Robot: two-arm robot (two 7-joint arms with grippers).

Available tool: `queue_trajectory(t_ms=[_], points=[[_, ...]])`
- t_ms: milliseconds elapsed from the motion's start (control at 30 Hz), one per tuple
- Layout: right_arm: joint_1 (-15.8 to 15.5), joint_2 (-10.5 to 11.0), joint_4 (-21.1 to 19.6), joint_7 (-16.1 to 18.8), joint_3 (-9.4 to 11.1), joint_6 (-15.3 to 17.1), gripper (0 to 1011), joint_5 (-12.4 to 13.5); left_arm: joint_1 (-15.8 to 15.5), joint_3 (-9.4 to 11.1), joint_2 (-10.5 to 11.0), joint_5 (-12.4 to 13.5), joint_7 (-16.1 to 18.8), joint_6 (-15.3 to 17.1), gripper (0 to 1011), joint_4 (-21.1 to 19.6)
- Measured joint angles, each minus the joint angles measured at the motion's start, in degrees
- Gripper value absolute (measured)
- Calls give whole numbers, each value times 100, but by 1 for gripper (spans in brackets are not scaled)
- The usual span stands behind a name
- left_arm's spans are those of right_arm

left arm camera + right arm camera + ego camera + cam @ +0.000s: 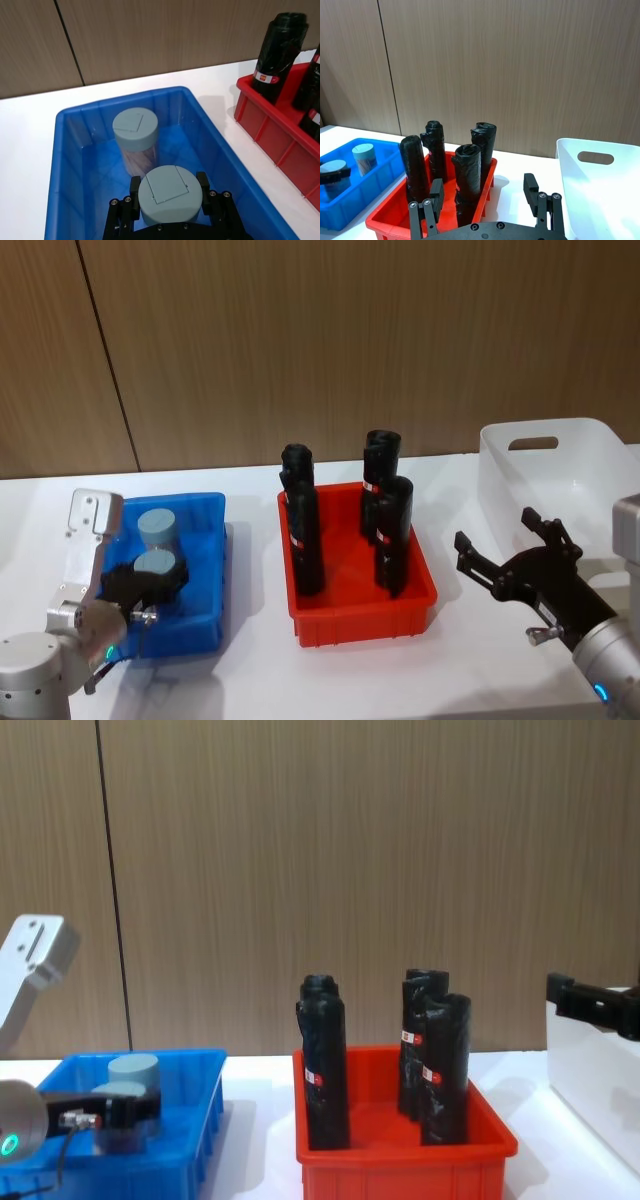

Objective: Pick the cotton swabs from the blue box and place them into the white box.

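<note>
A tally by kind.
Jars of cotton swabs (135,129): two, a farther one and a nearer one, both standing in the same box; black rolls (301,530): four, each with a red-and-white label, all upright in one box; boxes: three in a row, one blue box (214,570), one red box (360,626), one white box (497,472); grippers: two, one left gripper (150,575), one right gripper (494,528).

Bright blue box (205,570), red bin (360,625)
</note>
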Motion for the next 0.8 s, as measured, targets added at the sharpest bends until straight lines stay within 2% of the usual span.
queue_trajectory(t_ms=[200, 467, 800], points=[[0, 0, 0, 0, 0, 0, 1002, 0, 40, 22, 35, 242, -34, 9, 669, -315], [0, 0, 0, 0, 0, 0, 1001, 0, 117, 62, 104, 593, -190, 93, 669, -1019], [0, 0, 0, 0, 0, 0, 1001, 0, 142, 119, 119, 727, -602, 178, 669, -1667]])
